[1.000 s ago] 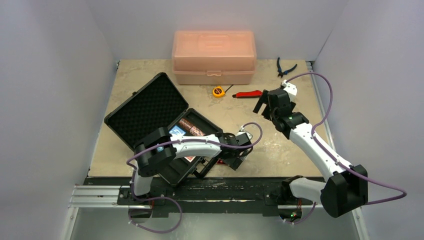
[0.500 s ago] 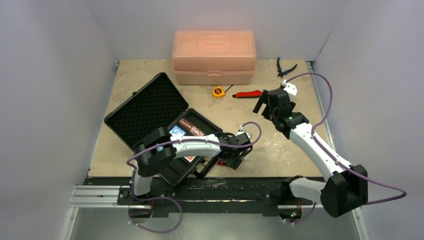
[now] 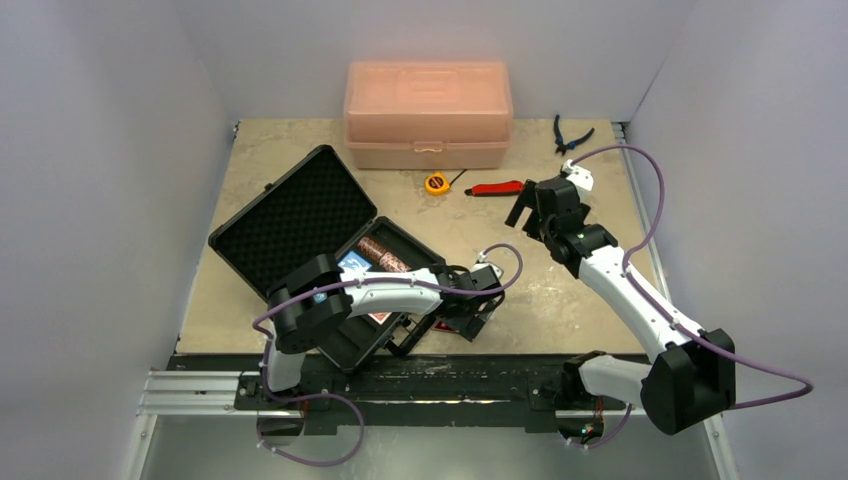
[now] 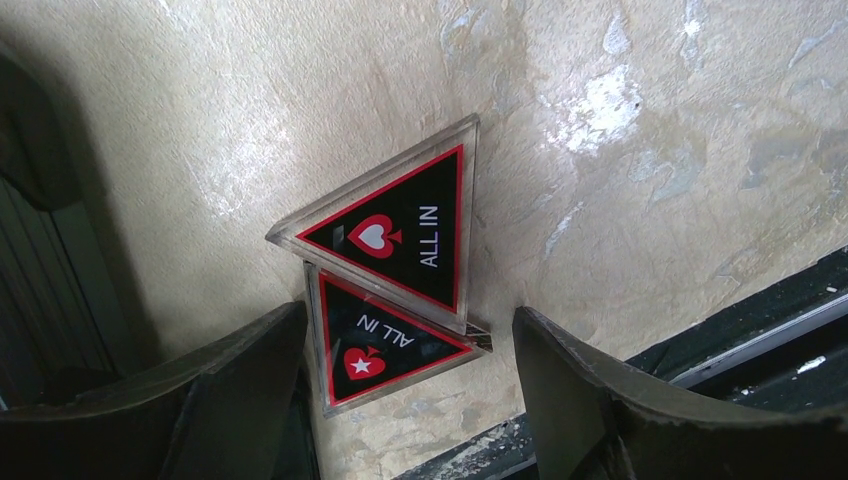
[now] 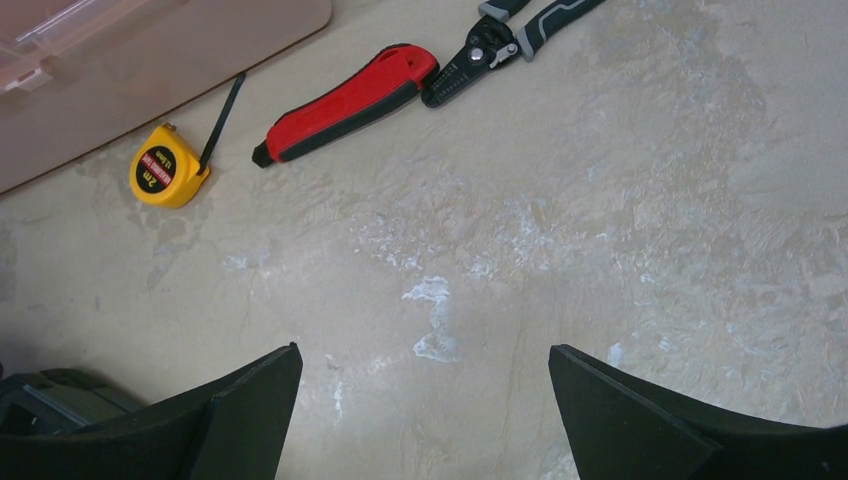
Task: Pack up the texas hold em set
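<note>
I hold the left gripper [image 4: 410, 330] released over two black-and-red clear plastic triangles [image 4: 405, 235]; the nearer triangle [image 4: 385, 345] lies between its jaws. The right gripper [image 5: 422, 352], also released, is well apart.

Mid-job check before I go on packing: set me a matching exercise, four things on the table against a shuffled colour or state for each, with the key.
Things:
1 case
2 plastic box
3 tape measure
4 triangles

States:
A yellow
B lid shut, at the far edge of the table
C lying flat, one overlapping the other, below the open left gripper
D lid open, foam lining showing

Pairs: 1-D, 2-B, 3-A, 4-C
</note>
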